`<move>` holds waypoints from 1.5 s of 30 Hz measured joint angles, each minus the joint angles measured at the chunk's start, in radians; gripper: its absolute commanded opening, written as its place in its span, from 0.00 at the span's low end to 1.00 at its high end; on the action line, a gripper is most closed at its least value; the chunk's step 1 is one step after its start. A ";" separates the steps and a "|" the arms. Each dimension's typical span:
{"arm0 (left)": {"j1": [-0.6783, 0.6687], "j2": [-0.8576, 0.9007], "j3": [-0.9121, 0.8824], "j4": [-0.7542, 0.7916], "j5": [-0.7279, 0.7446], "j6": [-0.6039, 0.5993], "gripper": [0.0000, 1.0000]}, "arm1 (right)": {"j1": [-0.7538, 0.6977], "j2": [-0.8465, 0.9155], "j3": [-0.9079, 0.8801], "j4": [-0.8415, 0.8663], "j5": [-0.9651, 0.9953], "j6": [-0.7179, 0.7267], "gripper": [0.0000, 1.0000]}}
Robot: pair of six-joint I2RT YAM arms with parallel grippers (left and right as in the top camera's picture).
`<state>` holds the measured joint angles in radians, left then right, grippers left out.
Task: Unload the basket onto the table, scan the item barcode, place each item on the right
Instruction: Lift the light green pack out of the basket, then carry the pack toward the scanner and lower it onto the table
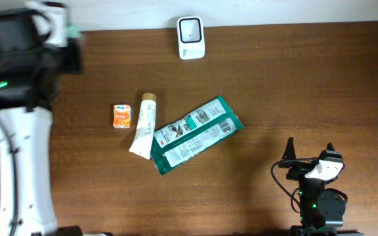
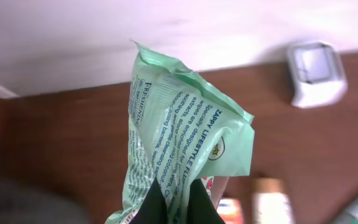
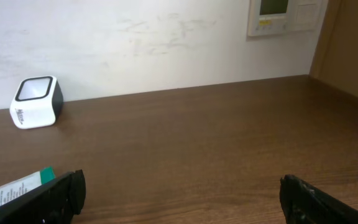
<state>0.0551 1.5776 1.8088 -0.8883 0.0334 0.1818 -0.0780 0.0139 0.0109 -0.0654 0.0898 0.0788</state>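
Two left fingers (image 2: 151,211) — green packet (image 2: 185,124) between.

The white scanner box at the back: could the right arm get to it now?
Probably yes: the right gripper is open and empty, and only bare table lies between it and the scanner, though it sits far off.
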 measured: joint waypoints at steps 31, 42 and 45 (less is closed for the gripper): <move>-0.865 0.696 0.001 0.410 0.250 -0.017 0.41 | 0.000 0.000 0.000 0.000 0.000 0.000 0.98; -0.878 0.724 0.004 0.419 0.247 0.005 0.71 | 0.000 0.000 0.000 0.000 0.000 0.001 0.98; -0.869 0.724 0.036 0.364 0.248 0.006 0.69 | 0.000 0.000 0.000 0.000 0.000 0.000 0.98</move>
<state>-0.8143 2.3013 1.8450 -0.5240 0.2810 0.1875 -0.0780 0.0139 0.0109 -0.0654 0.0895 0.0792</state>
